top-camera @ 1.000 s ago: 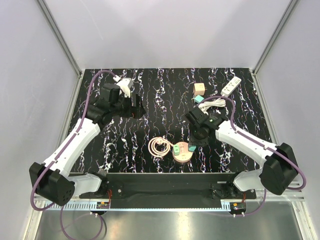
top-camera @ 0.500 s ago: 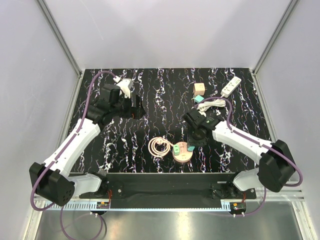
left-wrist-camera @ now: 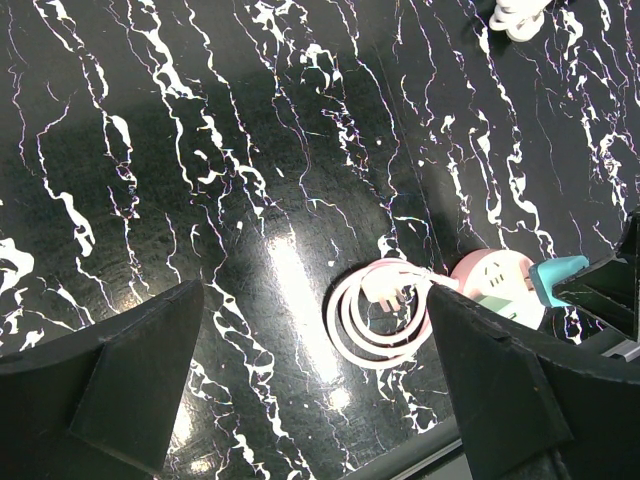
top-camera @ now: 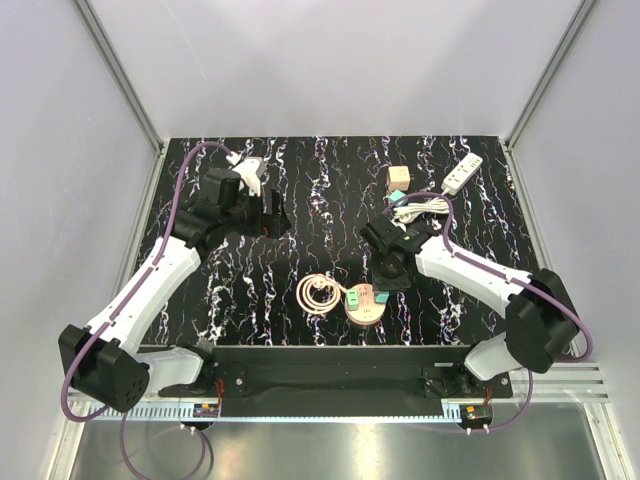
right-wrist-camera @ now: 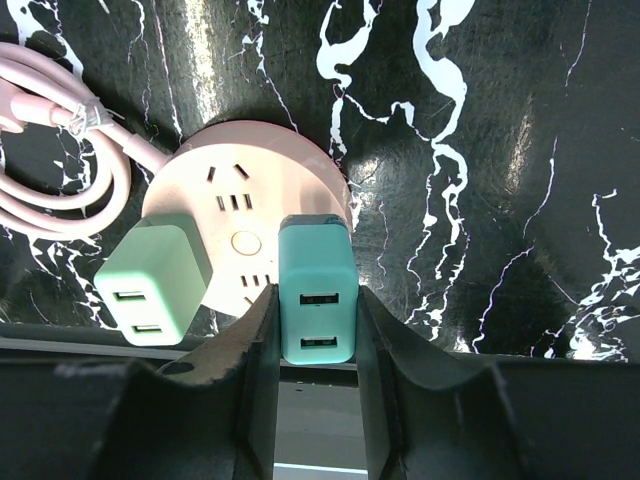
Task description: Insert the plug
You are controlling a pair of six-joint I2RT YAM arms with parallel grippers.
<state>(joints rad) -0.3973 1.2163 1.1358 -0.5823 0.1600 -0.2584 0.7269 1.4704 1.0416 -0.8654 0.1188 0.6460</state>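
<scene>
**Inspector:** Top view first. Which arm stood nearer the work?

**Examiner:** The right. The right hand (top-camera: 393,272) hung just up and right of the round pink socket (top-camera: 365,304), low centre of the frame on the marbled surface (top-camera: 320,190). The left hand (top-camera: 272,216) stood well apart, upper left.

**Inspector:** Left wrist view?

**Examiner:** The left hand (left-wrist-camera: 312,300) was released, fingers wide, nothing between them. The round pink socket (left-wrist-camera: 488,284) lay at lower right, with the teal plug (left-wrist-camera: 560,271) at its right edge.

**Inspector:** Right wrist view?

**Examiner:** The right hand (right-wrist-camera: 316,295) was clenched on the teal plug (right-wrist-camera: 316,310), whose long axis ran up and down the frame. The plug overlapped the socket's lower-right rim. A green plug (right-wrist-camera: 150,284) occupied the lower left. The free slots (right-wrist-camera: 232,190) lay up and left of the teal plug. Whether its prongs had entered anything, I could not tell. In my judgement the coming move turned on that offset.
</scene>
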